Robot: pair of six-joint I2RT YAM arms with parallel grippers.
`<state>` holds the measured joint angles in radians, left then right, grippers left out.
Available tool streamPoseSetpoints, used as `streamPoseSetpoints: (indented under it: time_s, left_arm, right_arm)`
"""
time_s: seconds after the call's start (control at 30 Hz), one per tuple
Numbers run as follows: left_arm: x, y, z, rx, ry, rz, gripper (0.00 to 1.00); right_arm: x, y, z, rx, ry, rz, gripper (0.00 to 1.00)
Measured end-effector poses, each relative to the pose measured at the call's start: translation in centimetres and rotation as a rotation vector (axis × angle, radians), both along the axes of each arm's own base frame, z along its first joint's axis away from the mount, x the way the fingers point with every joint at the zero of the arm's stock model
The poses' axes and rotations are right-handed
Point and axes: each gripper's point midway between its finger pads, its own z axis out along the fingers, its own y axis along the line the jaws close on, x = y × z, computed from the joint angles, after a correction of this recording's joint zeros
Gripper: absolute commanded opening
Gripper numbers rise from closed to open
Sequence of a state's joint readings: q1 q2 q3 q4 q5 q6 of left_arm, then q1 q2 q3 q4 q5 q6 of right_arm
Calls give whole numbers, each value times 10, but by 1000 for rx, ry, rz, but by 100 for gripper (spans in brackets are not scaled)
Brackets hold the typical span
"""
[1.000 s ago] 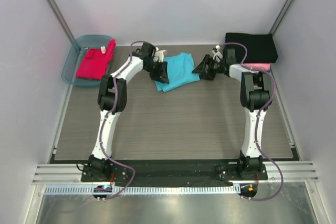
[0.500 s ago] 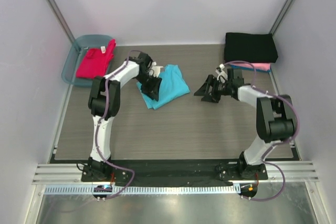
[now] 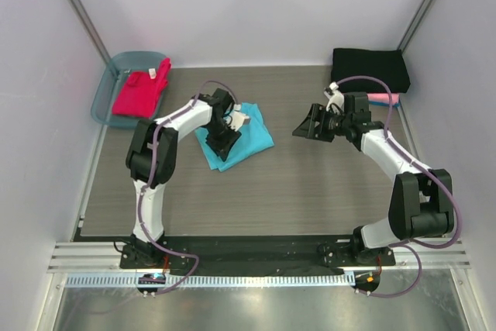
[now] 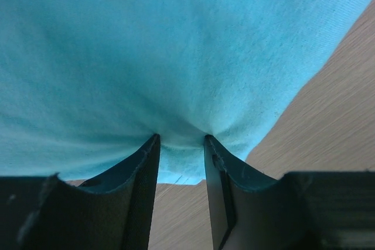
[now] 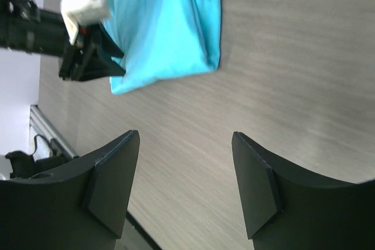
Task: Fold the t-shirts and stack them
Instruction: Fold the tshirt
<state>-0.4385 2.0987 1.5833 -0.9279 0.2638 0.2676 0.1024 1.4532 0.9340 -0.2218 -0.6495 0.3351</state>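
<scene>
The turquoise t-shirt (image 3: 242, 134) lies folded on the table left of centre, and it fills the left wrist view (image 4: 176, 51). My left gripper (image 3: 222, 143) (image 4: 180, 140) sits at its near-left edge, the jaws closed on a puckered fold of the cloth. My right gripper (image 3: 307, 125) (image 5: 185, 139) hangs open over bare table to the right of that shirt (image 5: 170, 33), with nothing between its fingers. A folded black t-shirt (image 3: 370, 70) lies at the back right on a pink one (image 3: 384, 99). A red-magenta t-shirt (image 3: 140, 92) rests in the tub.
The translucent blue-grey tub (image 3: 106, 87) stands at the back left corner, partly off the table. White walls close in on the left, the back and the right. Wood-grain table surface (image 3: 310, 184) stretches in front of both grippers.
The left gripper has dragged the turquoise t-shirt toward the near left. The right gripper has pulled away from the shirt, first nearer and then slightly back to the right.
</scene>
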Motion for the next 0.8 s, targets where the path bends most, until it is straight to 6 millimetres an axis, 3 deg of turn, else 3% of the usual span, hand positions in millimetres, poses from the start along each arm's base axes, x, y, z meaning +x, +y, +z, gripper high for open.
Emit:
streamPoseSetpoints:
  time_s: [0.13, 0.33, 0.57, 0.8]
  left_arm:
    - [-2, 0, -2, 69, -50, -110, 38]
    - [-14, -5, -5, 194, -183, -326, 39]
    - [-40, -12, -5, 311, -296, -549, 39]
    - [-58, -8, -5, 354, -360, -662, 38]
  right_arm:
    - [16, -8, 17, -19, -65, -18, 70]
    - [21, -21, 18, -37, -74, -52, 70]
    - [11, -35, 22, -43, -94, -87, 70]
    - [-1, -48, 18, -45, -89, -126, 70]
